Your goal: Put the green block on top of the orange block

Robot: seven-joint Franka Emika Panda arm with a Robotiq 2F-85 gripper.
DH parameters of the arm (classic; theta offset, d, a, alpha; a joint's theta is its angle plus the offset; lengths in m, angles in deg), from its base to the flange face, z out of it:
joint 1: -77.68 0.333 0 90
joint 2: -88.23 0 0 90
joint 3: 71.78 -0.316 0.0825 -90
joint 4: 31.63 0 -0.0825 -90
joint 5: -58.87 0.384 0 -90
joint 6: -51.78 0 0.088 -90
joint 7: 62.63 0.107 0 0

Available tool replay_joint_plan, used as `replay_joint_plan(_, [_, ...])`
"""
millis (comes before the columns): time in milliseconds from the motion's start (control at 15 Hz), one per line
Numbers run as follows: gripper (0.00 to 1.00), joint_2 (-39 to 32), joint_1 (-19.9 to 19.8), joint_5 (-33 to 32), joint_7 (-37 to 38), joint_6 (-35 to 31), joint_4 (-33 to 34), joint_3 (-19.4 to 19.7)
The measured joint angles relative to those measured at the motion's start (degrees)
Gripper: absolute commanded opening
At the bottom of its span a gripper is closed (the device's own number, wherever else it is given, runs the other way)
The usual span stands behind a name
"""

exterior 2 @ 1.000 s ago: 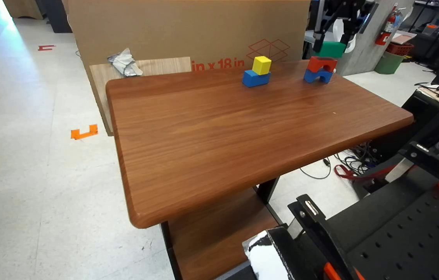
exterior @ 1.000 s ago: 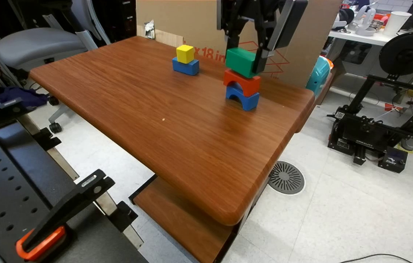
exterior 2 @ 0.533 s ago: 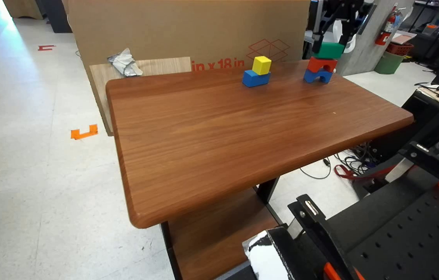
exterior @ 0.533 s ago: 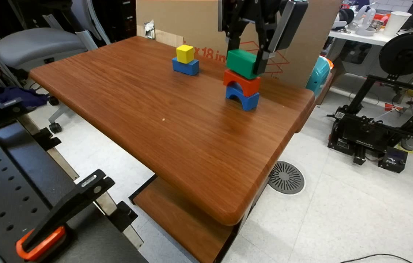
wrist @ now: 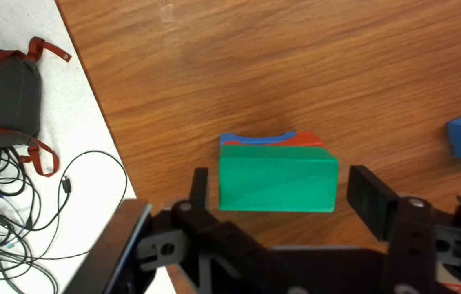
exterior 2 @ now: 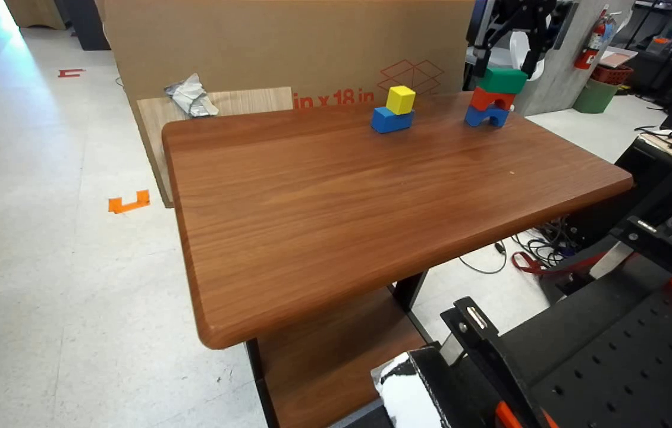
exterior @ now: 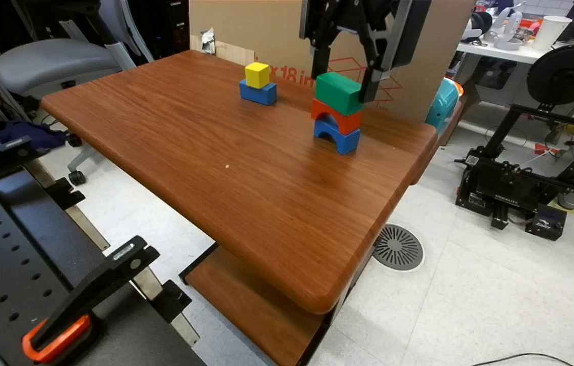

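Observation:
The green block (exterior: 339, 94) lies flat on top of the orange block (exterior: 350, 121), an arch-shaped orange-red piece, in both exterior views. It also shows from above in the wrist view (wrist: 277, 183), where it hides most of the orange block (wrist: 304, 139). The orange block rests on a blue arch block (exterior: 348, 141) on the table. My gripper (wrist: 281, 175) is open around the green block's two ends, with a gap on each side in the wrist view. In an exterior view the gripper (exterior 2: 505, 76) is right above the stack, its fingertips beside the green block's upper part.
A yellow block (exterior: 257, 75) sits on a blue block (exterior: 258, 93) farther along the brown table (exterior: 205, 142). A large cardboard box (exterior 2: 288, 47) stands behind the table. The stack is near the table's far edge.
The green block has come down a little and now rests on the orange block. The gripper's fingers have opened and moved off the block's ends, and the gripper sits slightly higher relative to the block.

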State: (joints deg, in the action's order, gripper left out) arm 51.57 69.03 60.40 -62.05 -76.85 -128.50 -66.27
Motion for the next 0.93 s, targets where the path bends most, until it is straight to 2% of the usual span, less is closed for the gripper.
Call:
replay_joint_plan(467, [1.0, 2.15, 0.28, -0.37, -0.23, -0.74, -1.22, 0.0])
replay_joint_plan(933, [1.0, 14.54, 3.75, -5.7, -4.67, -1.3, -12.66, -1.19])
